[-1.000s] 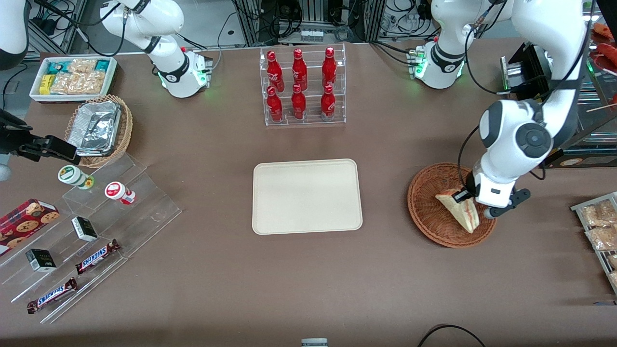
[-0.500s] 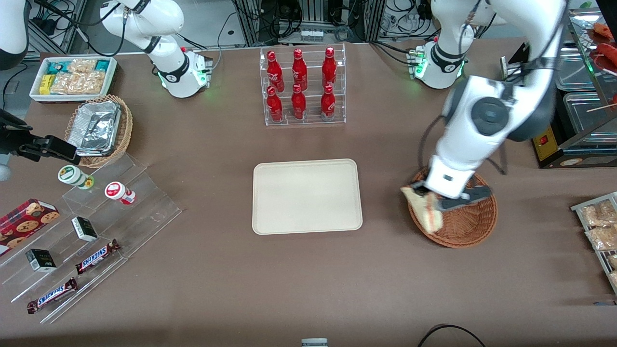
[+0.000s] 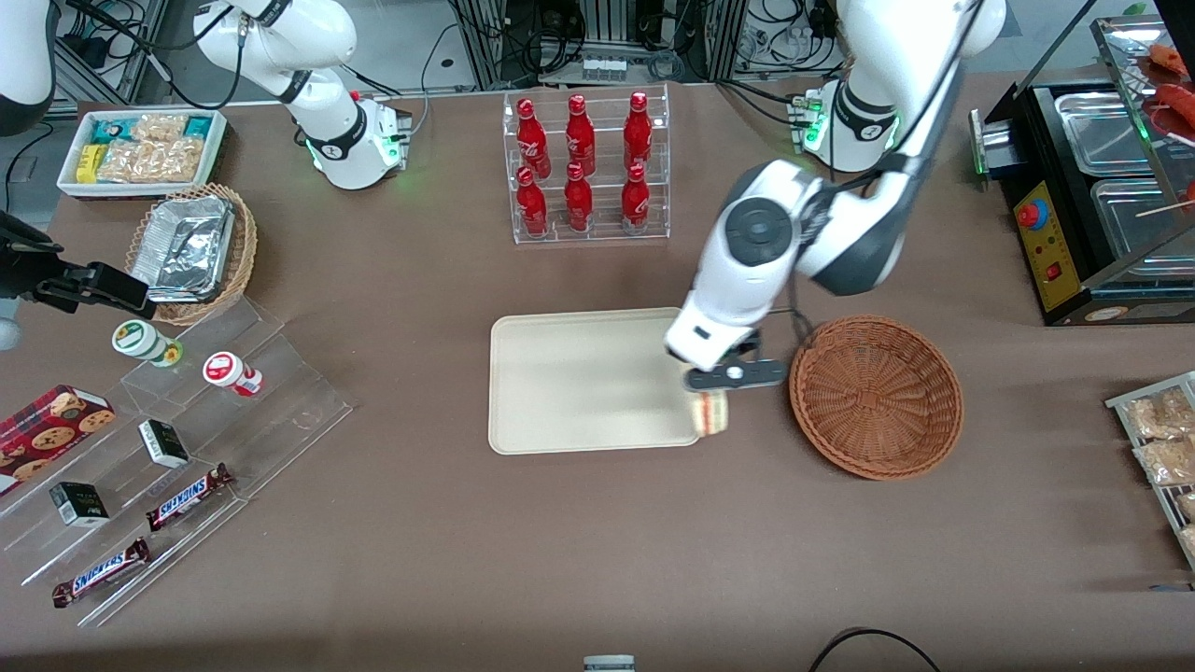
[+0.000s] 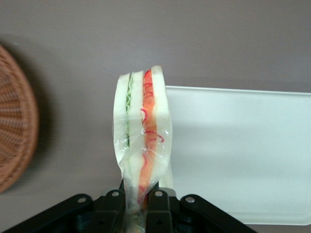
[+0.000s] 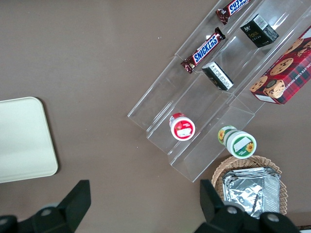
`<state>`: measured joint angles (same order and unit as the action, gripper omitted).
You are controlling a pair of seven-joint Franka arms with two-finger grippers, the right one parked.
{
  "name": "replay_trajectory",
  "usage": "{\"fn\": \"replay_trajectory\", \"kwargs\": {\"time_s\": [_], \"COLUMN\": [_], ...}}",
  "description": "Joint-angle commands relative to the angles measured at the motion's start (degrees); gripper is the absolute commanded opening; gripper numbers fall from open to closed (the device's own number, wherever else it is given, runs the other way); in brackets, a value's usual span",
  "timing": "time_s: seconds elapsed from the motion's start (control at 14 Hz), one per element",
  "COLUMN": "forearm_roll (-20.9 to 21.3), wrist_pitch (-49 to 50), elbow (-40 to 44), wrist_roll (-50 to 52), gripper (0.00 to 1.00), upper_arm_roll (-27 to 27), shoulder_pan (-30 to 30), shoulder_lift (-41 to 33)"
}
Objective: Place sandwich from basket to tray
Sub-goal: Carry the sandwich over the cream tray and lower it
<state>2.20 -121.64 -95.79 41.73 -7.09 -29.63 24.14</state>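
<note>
- My gripper [image 4: 137,200] is closed on the sandwich [image 4: 142,141]; the two fingers [image 4: 112,206] press the wrapped wedge from both bread sides, and the sandwich hangs out of them with its cut side, red and green layers, turned to my wrist camera.
- In the front view my gripper [image 3: 717,390] is in the air over the edge of the tray [image 3: 579,373] that faces the basket, close to the tray's corner nearest the front camera.
- The sandwich [image 3: 712,413] is below the fingers. It is not in the basket [image 3: 876,396] and, as I judge it, not yet resting on the tray.
- The long axis of the sandwich points away from my fingers, about parallel to that tray edge. Only a sliver of its thickness seems over the tray and most over the bare table [image 3: 560,541].
- The basket has nothing in it and stands near, toward the working arm's end of the table.
- The relation that matters: the bare middle of the tray lies sideways from the sandwich, toward the parked arm's end. I think I should carry it further in over the tray before I lower and release; if I release here, it could tip over the low rim.
</note>
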Motion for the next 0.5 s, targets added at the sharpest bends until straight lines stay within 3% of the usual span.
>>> {"fn": "replay_trajectory", "kwargs": {"time_s": [0.0,0.43], "forearm_roll": [0.26,0.17], "wrist_pitch": [1.15,0.71], "elbow": [6.30,12.64], "wrist_roll": [2.56,2.74], "gripper": [0.00,0.00], "upper_arm_roll": [0.85,0.85], "shoulder_pan": [-3.93,-9.56], "shoulder_lift": [5.73,13.65]}}
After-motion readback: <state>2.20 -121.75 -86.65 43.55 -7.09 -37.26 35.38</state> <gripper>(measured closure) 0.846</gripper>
